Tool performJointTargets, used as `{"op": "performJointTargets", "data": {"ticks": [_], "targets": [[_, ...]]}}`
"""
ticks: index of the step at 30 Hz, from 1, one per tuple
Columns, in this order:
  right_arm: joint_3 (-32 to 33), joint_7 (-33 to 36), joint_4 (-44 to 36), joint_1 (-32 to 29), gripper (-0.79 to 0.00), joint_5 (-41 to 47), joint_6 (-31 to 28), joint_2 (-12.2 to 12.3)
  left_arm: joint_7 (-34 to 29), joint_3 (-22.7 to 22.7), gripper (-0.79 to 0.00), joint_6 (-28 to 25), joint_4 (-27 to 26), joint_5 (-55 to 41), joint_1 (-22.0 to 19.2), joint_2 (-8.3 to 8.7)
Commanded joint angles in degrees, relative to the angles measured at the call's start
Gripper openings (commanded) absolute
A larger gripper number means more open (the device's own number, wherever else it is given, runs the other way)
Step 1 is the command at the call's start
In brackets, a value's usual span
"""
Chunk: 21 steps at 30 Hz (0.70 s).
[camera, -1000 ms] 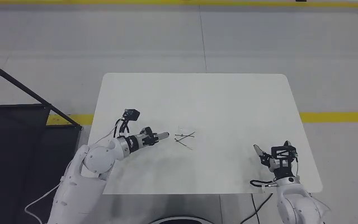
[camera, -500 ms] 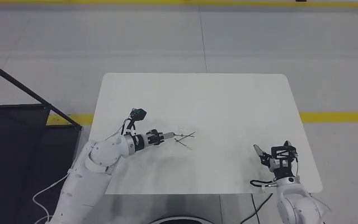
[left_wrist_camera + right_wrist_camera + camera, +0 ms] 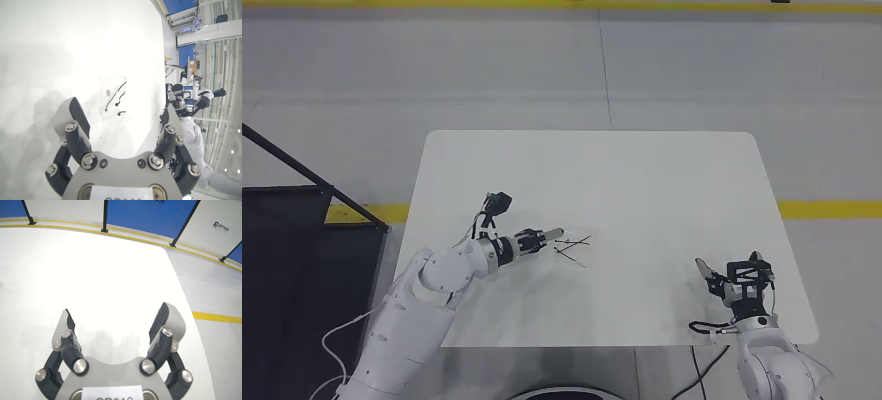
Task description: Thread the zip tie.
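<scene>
Progress on the threading is close to nil, as I judge it: the zip ties [image 3: 572,247] lie loose in a small crossed heap near the middle of the table [image 3: 662,170], none of them looped and none held. The left gripper [image 3: 553,234] sits low over the table just beside the heap's left end, its jaws spread wide with nothing between the pads. The right gripper [image 3: 730,268] is well apart from the heap, near the table's front right corner, jaws likewise spread and bare. What is left, then, looks like nearly everything: picking one tie out of the heap, getting its tail and its head each under control, most likely with one in each claw, and passing the tail through the head. From above, the heap reads as a few thin dark lines, but that view gives the layout, with both arms and the wide gap between the right claw and the work. The left wrist view separates the strands: three short dark ties lying ahead of the open fingers [image 3: 79,113], each ending in a small square head, with a small pale bit [image 3: 108,92] beside them. The right wrist view looks past its own open pads [image 3: 160,317] onto bare tabletop
</scene>
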Motion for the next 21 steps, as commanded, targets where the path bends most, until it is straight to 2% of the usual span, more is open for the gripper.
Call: {"op": "performJointTargets", "data": {"ticks": [1, 4, 8, 9, 10, 21], "targets": [[0.0, 0.0, 0.0, 0.0, 0.0, 0.0, 0.0, 0.0, 0.3, 0.5, -0.077, -0.3, 1.1, -0.2, -0.6, -0.09], [0.0, 0.0, 0.0, 0.0, 0.0, 0.0, 0.0, 0.0, 0.6, 1.1, -0.148, -0.5, 1.9, -0.2, -1.2, -0.16], [0.0, 0.0, 0.0, 0.0, 0.0, 0.0, 0.0, 0.0, 0.7, 1.4, -0.308, -0.7, 2.3, -0.4, -1.5, -0.17], [0.0, 0.0, 0.0, 0.0, 0.0, 0.0, 0.0, 0.0, 0.7, 1.5, -0.382, -0.8, 2.3, -0.4, -1.6, -0.15], [0.0, 0.0, 0.0, 0.0, 0.0, 0.0, 0.0, 0.0, 0.6, 1.5, -0.409, -0.8, 2.3, -0.4, -1.6, -0.14], [0.0, 0.0, 0.0, 0.0, 0.0, 0.0, 0.0, 0.0, 0.3, 2.6, -0.486, -1.2, 2.8, -0.2, -2.0, -0.08]]}}
